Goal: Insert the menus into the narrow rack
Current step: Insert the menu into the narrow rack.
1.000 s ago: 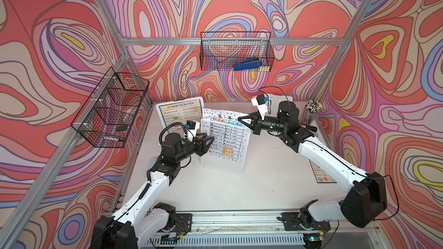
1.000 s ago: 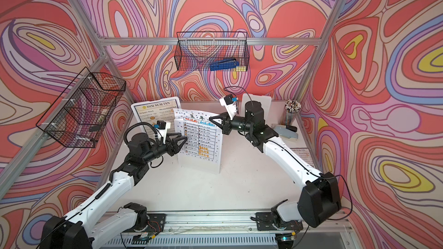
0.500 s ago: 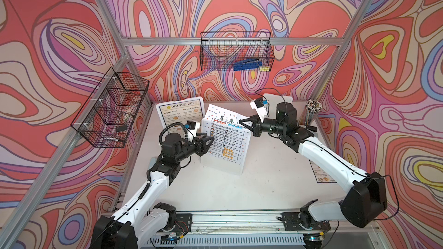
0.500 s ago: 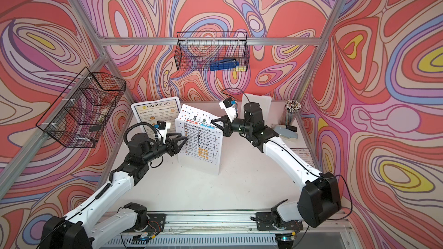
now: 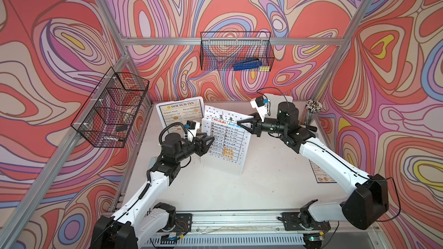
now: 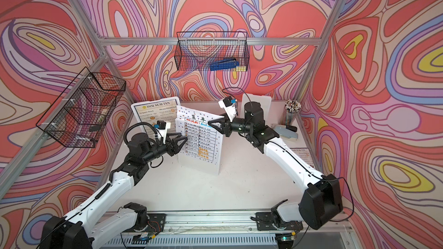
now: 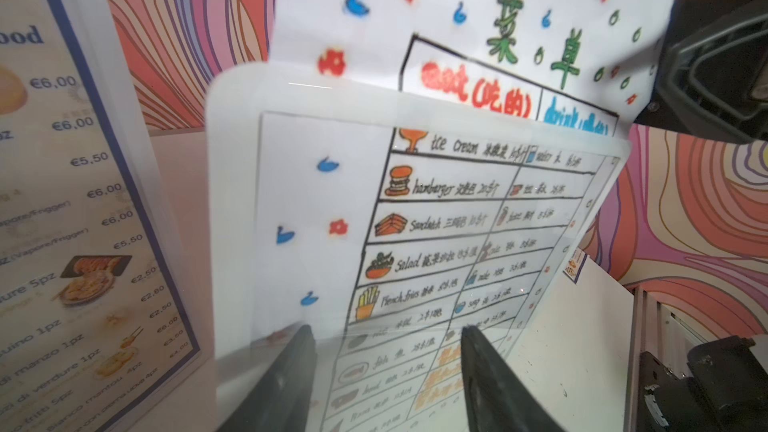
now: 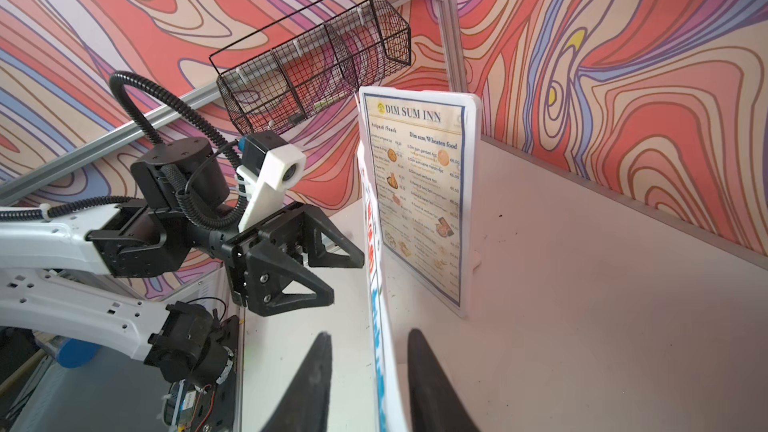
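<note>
A metal rail (image 5: 235, 220) runs along the front edge of a pale table (image 5: 263, 188) and carries both arm bases. The small menu (image 5: 321, 176) lies flat at the table's right edge, well apart from everything else.

Mid-table stands a clear rack (image 5: 220, 167). The white menu (image 5: 225, 140) is partly down in it, with its top sticking out above the rim and askew. The left gripper (image 5: 208, 145) is spread, its tips at the side of the rack that faces it, with nothing between them. The right gripper (image 5: 242, 125) is at the sheet's upper corner.

Only the right wrist view shows the sheet edge-on between the parted fingers (image 8: 320, 367), with a gap on each side, so there is no pinch. The left wrist view shows the menu's printed table through the rack's clear front.

Just behind, a second rack (image 8: 473, 184) holds the blue-bordered menu (image 5: 179, 113) upright. A cup of sticks (image 5: 311, 111) stands in the back right corner. In a top view a grey object (image 6: 286, 134) lies beside it.

The walls carry a swirl pattern. A wire basket (image 5: 110, 108) hangs on the left wall. A second basket (image 5: 215, 51) on the back wall holds a blue tool (image 5: 247, 64).
</note>
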Available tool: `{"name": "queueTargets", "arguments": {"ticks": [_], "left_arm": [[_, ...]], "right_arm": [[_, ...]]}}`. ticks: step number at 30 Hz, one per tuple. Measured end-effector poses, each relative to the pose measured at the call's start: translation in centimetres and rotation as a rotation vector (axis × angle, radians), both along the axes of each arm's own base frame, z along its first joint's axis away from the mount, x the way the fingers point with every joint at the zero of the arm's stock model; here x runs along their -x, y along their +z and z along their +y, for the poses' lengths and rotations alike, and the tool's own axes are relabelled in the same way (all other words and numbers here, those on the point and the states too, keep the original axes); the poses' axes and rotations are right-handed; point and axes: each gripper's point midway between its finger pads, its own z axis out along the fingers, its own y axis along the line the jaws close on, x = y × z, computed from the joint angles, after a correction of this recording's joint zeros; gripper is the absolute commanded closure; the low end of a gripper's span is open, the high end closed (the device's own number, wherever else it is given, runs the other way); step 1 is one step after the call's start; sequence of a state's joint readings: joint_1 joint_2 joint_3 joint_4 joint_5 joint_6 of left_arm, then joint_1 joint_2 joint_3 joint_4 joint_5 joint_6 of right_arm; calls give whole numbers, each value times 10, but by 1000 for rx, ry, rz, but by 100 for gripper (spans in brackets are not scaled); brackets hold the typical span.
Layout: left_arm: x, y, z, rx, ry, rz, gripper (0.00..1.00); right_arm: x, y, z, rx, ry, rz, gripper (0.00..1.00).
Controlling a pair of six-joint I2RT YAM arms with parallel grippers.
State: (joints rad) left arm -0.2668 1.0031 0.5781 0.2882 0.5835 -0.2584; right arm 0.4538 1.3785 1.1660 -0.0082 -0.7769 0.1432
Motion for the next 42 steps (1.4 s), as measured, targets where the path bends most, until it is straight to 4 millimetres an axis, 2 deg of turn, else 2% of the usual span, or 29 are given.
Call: {"name": "queueTargets", "arguments": {"ticks": [3,5,11,18,24,25,30,33,35,37,40,42], "left_arm": [[0,0,0,0,0,0,42],[0,0,0,0,0,1,42],[0,0,0,0,0,0,42],[0,0,0,-1,-1,0,42],[0,0,0,-2,-1,-2,42],[0,0,0,-2,-1,-2,41],[0,0,0,-2,-2,-2,41],[0,0,0,-2,-1,-2,41],[0,0,0,-2,0,-3,41],[-1,0,1,-4,7,-3,41],[-2,0,2,-6,15,-4,40],[-2,0,2,-7,18,-4,40]], "right_arm": [[2,-3,2,11,3,7,92],[4,-4,4,23,2,11,100],[7,-5,10,61,-9,1,100],[2,-18,7,134,-54,-7,100],[2,-18,5,140,-66,-30,100],[3,-18,4,139,-66,-32,100],[6,-17,0,130,-91,-15,76],[-2,-15,-9,143,-174,-4,71],[-10,-6,-18,154,-254,0,69],[-18,15,-26,152,-332,-13,69],[-23,66,-31,120,-423,-77,69],[-21,99,-22,95,-453,-125,69]]}}
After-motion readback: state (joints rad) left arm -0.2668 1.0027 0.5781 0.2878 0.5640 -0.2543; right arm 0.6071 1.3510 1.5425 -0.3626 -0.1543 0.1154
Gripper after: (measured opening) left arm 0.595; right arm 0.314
